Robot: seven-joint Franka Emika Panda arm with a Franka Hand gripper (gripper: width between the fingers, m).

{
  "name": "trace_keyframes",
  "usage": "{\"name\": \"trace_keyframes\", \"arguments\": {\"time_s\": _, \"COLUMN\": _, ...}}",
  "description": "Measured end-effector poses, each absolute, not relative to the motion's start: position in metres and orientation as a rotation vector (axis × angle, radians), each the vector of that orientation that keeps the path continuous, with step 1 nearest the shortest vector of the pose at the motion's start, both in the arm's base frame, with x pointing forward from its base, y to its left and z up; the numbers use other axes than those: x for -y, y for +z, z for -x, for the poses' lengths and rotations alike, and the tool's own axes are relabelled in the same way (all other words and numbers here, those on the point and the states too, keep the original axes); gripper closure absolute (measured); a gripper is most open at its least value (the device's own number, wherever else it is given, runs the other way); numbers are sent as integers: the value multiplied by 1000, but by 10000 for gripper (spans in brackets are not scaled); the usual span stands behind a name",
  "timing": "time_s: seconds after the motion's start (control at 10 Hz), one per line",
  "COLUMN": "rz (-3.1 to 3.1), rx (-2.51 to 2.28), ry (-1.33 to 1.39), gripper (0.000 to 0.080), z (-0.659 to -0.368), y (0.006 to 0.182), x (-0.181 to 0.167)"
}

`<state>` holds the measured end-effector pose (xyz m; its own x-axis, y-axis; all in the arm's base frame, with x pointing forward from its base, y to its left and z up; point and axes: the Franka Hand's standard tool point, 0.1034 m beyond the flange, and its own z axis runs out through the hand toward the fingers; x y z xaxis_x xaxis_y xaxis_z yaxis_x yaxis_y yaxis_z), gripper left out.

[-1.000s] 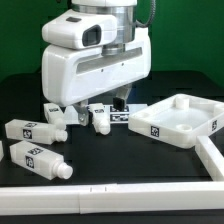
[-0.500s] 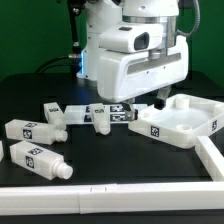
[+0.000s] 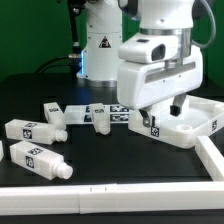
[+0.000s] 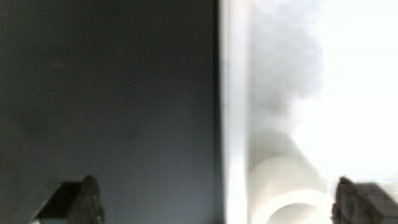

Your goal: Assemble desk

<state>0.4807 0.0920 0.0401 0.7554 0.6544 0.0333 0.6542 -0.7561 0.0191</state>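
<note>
Your hand [image 3: 165, 114] hangs released, fingers spread wide and grasping nothing, over the edge of the white panel [image 3: 192, 126] at the exterior view's right. Four tagged legs [image 3: 30, 130] lie apart to its left.

White rimmed desk panel [image 3: 197, 123] lying flat, four tagged legs [image 3: 36, 160] lying loose nearby

Desk panel [image 3: 196, 131] — smooth white plastic.

Green backdrop [image 3: 30, 30] behind a black tabletop [image 3: 20, 95], white rail [image 3: 60, 202] along its edge
</note>
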Motion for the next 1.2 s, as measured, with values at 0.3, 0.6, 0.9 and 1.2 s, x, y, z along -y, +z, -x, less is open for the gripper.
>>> {"name": "trace_keyframes", "arguments": {"time_s": 0.3, "rz": -2939, "rx": -1097, "ry": 64, "gripper": 151, "z": -471, "y": 9, "x": -91}}
{"name": "trace_keyframes", "arguments": {"time_s": 0.6, "rz": -2939, "rx": -1095, "ry": 70, "gripper": 151, "z": -468, "y": 5, "x": -89}}
{"name": "trace_keyframes", "arguments": {"time_s": 0.9, "rz": -2939, "rx": -1094, "ry": 70, "gripper": 550, "z": -468, "y": 5, "x": -89}}
{"name": "trace_keyframes", "arguments": {"time_s": 1.2, "rz": -2940, "rx": -1093, "ry": 72, "gripper": 746, "z": -469, "y": 6, "x": -89}}
